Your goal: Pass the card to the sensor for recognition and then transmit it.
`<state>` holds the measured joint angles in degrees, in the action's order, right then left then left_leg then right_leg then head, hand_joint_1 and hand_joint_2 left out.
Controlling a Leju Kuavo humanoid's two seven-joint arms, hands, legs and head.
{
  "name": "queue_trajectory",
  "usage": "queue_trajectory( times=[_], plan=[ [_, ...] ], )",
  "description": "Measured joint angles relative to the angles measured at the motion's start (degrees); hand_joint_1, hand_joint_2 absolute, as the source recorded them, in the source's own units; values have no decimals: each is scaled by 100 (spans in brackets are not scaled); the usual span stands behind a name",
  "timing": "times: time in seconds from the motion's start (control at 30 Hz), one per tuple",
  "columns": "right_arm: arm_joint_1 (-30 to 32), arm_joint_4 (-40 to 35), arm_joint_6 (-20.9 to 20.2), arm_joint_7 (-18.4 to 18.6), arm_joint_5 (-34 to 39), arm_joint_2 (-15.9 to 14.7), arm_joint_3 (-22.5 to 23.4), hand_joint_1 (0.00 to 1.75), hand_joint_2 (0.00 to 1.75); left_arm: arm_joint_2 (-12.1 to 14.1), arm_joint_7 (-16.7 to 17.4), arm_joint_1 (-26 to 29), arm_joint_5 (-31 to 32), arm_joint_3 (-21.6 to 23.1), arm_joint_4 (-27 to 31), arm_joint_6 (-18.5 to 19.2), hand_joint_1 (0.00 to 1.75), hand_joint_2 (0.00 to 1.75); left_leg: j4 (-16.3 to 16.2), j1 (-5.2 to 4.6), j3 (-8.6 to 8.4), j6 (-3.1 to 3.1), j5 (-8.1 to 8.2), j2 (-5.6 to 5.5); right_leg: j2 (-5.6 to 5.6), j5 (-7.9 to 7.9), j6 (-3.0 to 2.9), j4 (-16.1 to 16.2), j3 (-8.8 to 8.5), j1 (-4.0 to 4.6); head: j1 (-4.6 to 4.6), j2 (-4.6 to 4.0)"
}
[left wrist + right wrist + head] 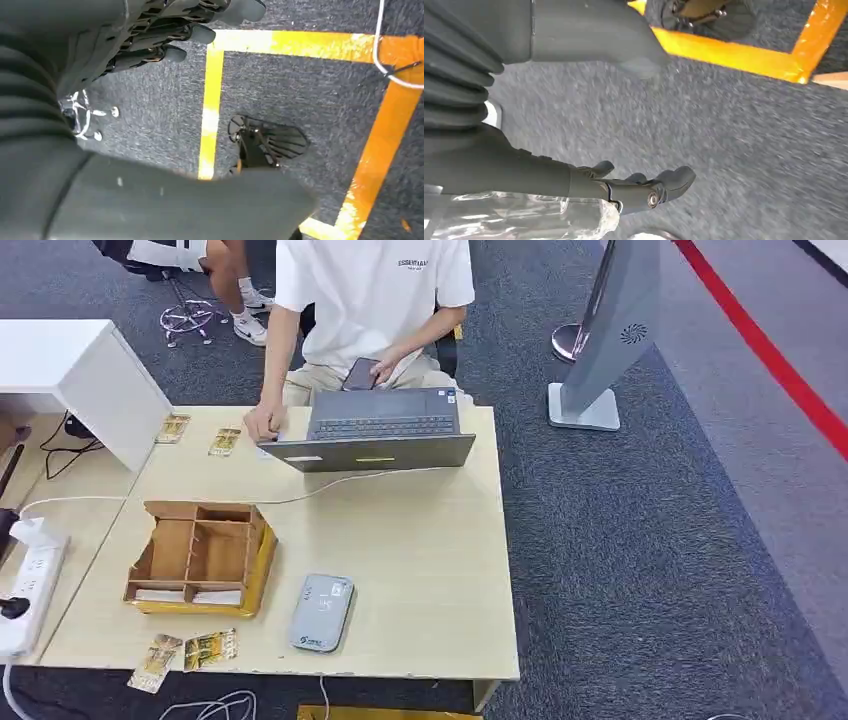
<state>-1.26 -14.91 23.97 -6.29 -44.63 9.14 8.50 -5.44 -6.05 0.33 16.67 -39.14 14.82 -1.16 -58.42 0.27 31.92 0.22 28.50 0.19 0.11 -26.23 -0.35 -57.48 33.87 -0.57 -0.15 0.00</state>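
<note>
Table (420, 570) of pale wood stands on grey carpet in the head view. Near its front edge lies a grey card sensor (321, 612), flat, with a white cable running off the edge beneath it. Left of the sensor sits a wooden organiser box (200, 558) with open compartments, resting on a yellow base. Two gold-printed cards (185, 653) lie at the front left corner, just beside each other; the leftmost one overhangs the table edge. Two further cards (198, 435) lie near the far left edge, close together but apart. None of these cards is touched by either robot hand.

At the far side a grey laptop (378, 438) stands open, its cable trailing leftward across the table. A person (365, 300) in a white shirt sits behind it, one hand on the table beside the laptop, the other holding a dark phone (360, 373). A white power strip (28, 590) lies on the lower surface to the left. A grey stand (610, 330) rises from the carpet to the right.

Left hand (165, 35) hangs over carpet marked with yellow tape; its fingers are extended and apart, grasping nothing. Right hand (624, 187) likewise hangs above carpet, fingers loosely extended, thumb separate, holding nothing. Clear plastic wrapping shows beside the right hand; contact cannot be judged.
</note>
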Motion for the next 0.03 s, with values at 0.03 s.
queue_trajectory(
  times=[0.03],
  plan=[
    [33,-24,-87,24,171,-30,-17,0,0,24,4,34,-63,147,11,2,0,0,0,0,-1,0,0,1,2,0,0,0,0,0,-4,0]
  ],
)
